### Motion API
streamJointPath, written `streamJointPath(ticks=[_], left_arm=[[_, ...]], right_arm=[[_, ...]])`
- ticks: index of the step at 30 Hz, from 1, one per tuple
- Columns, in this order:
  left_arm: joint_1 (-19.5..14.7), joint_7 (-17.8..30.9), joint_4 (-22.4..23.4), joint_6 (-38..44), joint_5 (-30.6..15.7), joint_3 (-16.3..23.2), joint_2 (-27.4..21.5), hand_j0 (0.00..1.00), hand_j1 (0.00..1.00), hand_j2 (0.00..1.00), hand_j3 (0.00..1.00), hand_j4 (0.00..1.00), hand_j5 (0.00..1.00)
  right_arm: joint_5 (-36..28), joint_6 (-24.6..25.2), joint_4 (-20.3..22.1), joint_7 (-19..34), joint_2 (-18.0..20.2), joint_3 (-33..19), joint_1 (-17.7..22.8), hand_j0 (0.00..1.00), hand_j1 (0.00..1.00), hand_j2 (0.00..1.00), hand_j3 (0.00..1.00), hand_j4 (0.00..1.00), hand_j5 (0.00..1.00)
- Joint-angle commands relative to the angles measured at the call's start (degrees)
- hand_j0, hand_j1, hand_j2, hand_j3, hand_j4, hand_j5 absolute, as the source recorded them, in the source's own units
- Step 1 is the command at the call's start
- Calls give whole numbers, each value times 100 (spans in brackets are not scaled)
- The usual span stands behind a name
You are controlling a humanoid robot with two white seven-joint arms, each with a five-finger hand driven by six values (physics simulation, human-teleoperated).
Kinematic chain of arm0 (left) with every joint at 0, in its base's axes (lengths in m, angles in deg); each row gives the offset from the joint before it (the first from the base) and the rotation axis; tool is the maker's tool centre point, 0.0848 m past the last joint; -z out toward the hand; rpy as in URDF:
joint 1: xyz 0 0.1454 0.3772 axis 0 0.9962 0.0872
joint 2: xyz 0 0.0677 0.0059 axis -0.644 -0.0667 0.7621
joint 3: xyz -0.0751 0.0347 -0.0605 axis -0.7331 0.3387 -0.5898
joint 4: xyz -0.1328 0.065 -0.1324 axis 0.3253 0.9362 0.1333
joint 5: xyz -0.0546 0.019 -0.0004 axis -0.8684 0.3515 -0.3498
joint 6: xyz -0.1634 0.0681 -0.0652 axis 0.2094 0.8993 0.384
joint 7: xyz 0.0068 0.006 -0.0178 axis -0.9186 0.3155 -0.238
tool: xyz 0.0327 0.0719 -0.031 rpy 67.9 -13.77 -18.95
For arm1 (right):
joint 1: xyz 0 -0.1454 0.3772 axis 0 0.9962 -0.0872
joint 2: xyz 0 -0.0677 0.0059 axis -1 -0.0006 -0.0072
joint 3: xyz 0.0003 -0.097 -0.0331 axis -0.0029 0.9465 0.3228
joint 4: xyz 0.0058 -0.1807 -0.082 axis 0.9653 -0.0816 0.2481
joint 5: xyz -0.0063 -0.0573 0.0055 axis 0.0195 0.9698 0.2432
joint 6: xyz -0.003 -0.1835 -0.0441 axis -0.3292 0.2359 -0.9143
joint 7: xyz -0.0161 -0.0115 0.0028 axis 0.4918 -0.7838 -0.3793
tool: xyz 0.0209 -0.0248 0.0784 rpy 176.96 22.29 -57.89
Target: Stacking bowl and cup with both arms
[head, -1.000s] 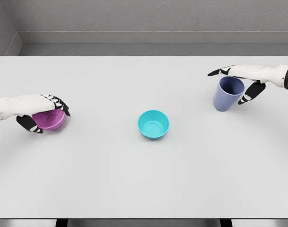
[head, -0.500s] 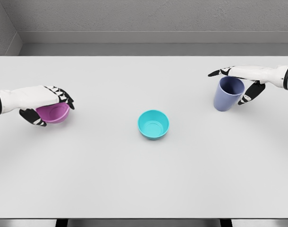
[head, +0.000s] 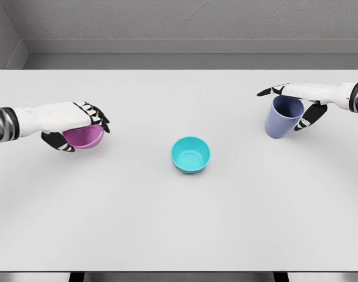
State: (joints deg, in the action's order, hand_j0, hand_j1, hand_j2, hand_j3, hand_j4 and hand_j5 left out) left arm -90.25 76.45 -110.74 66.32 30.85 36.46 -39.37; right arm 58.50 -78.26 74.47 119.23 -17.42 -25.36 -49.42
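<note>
My left hand point(head: 79, 124) grips the small purple plastic bowl point(head: 85, 136) left of the teal bowl point(head: 191, 154), right hand point(head: 301, 106) clamps the blue cup point(head: 283, 116); loose top grip risks dropping it

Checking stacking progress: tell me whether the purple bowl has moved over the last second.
Yes. The purple bowl, held in the left hand, has moved right toward the teal bowl, which has stayed put.
</note>
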Motion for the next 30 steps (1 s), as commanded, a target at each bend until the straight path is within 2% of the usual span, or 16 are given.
streamJointPath(ticks=[1,4,7,10,14,20,22,27,30], left_arm=[[-9,-2,-57,10,10,5,115,73,73,73,73,73,73],[-26,-2,-66,10,72,14,194,73,73,73,73,73,73],[-132,-2,-57,10,81,102,326,73,73,73,73,73,73],[-343,-2,-57,19,81,295,448,73,73,73,73,73,73],[-510,-2,-66,10,81,471,598,73,73,73,73,73,73],[-659,-2,-101,10,107,550,853,73,73,73,73,73,73],[-791,-2,-127,10,107,682,888,73,73,73,73,73,73],[-817,-2,-145,10,125,717,1073,73,73,73,73,73,73],[-1019,-2,-145,10,125,954,1143,73,73,73,73,73,73]], right_arm=[[25,9,-11,-2,3,-5,0,100,100,100,100,100,100],[34,9,-47,-2,3,66,0,97,97,97,97,97,97],[34,0,-47,-2,3,83,0,83,83,83,83,83,83],[95,0,-55,-2,3,127,0,77,77,77,77,77,77],[95,9,-108,-2,-6,127,0,56,56,56,56,56,56],[95,35,-143,-2,-32,127,-9,56,56,56,56,56,56],[95,35,-143,-2,-15,127,-88,57,57,57,57,57,57],[95,35,-134,-2,3,136,-123,58,58,58,58,58,58],[95,18,-108,-2,11,127,-158,58,58,58,58,58,58]])
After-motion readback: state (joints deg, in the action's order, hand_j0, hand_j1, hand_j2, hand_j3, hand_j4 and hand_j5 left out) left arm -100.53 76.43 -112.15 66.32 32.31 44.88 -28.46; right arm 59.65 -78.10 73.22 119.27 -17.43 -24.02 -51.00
